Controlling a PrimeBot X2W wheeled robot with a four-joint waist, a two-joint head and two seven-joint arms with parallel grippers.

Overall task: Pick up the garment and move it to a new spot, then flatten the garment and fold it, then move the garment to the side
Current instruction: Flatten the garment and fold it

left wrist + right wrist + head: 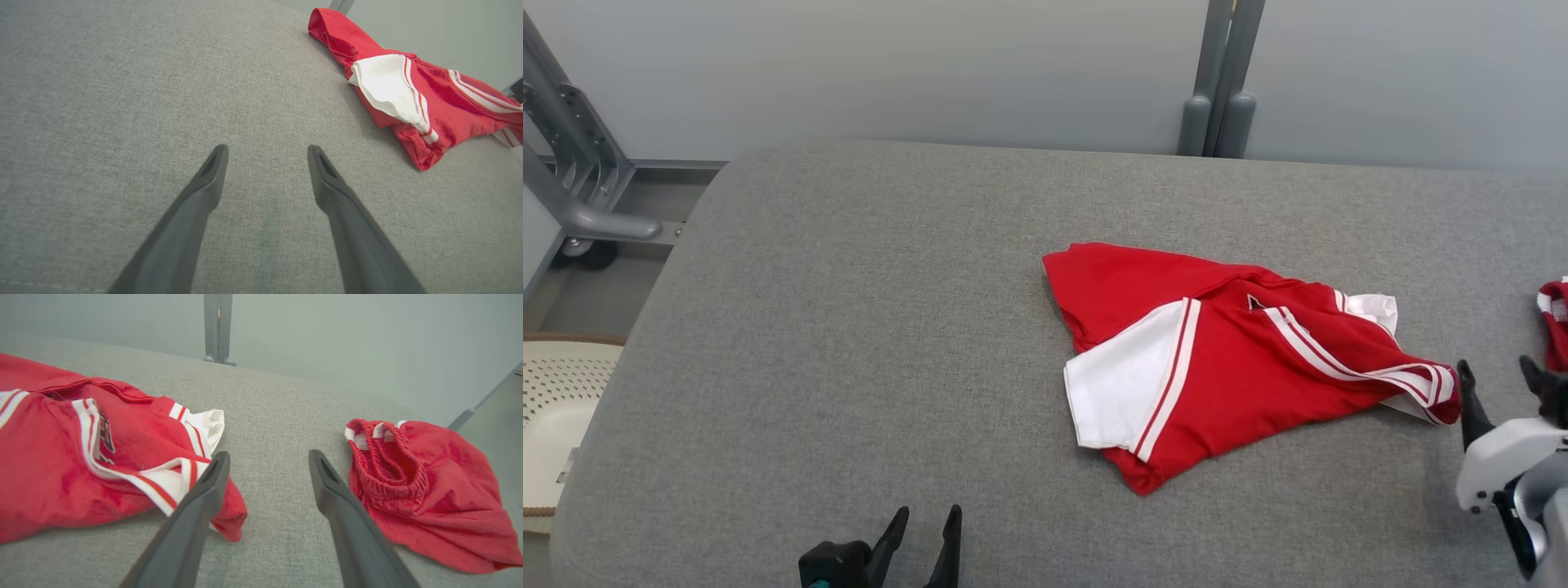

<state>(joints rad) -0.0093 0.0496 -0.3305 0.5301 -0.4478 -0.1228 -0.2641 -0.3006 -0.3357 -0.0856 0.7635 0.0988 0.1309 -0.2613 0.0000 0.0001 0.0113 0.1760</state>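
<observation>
A red garment [1225, 359] with white panels and stripes lies crumpled right of centre on the grey table [849, 327]. In the left wrist view the garment [408, 94] sits at the upper right, well away from my left gripper [267, 152], which is open over bare cloth. My left gripper [927, 518] stands at the table's front edge. My right gripper [1499, 371] is open just right of the garment's striped corner. In the right wrist view the garment [81, 457] lies at the left, its corner touching my left finger [208, 486]; nothing sits between the fingers of my right gripper [267, 457].
A second red piece with an elastic waistband [416, 490] lies right of my right gripper, and shows at the table's right edge [1556, 322]. A grey metal post [1221, 82] stands behind the table. A pale perforated basket [556, 416] and a wheeled frame [580, 188] stand at the left.
</observation>
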